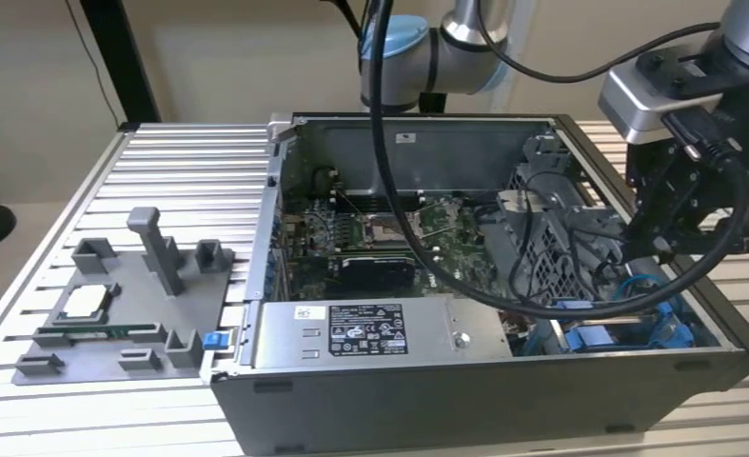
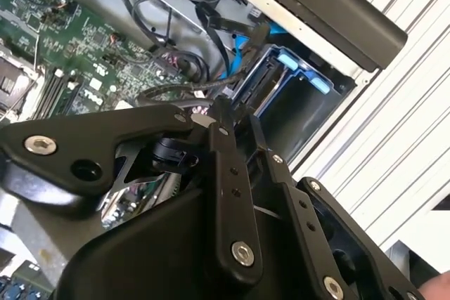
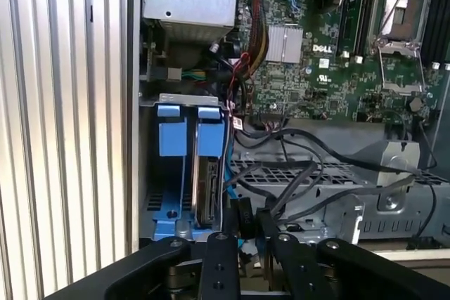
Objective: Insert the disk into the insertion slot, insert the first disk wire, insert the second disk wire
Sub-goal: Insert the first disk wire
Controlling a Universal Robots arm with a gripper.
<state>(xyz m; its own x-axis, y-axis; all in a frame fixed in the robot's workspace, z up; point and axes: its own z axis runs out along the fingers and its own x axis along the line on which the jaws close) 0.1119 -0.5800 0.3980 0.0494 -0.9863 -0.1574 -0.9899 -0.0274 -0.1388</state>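
The disk [image 3: 206, 189] stands edge-on in its blue carrier [image 3: 210, 138] inside the insertion slot [image 3: 184, 107], the grey bay with blue clips at the case's corner; the same bay [image 2: 301, 75] appears in the second wrist view. My gripper [image 3: 247, 219] hangs just off the disk's connector edge [image 2: 264, 81]. Its two black fingers [image 3: 218, 258] are shut on a small black wire connector [image 3: 244, 216], and a blue cable [image 3: 242, 245] runs from it. In the exterior view the gripper [image 1: 654, 249] is over the blue bay [image 1: 609, 335] at the case's right.
Loose black cables [image 3: 309, 173] cross the perforated grey cage beside the bay. The motherboard [image 1: 374, 238] and the labelled power-supply box [image 1: 362, 333] lie to the exterior view's left. A grey fixture [image 1: 108, 314] with small parts sits on the ribbed table outside the case.
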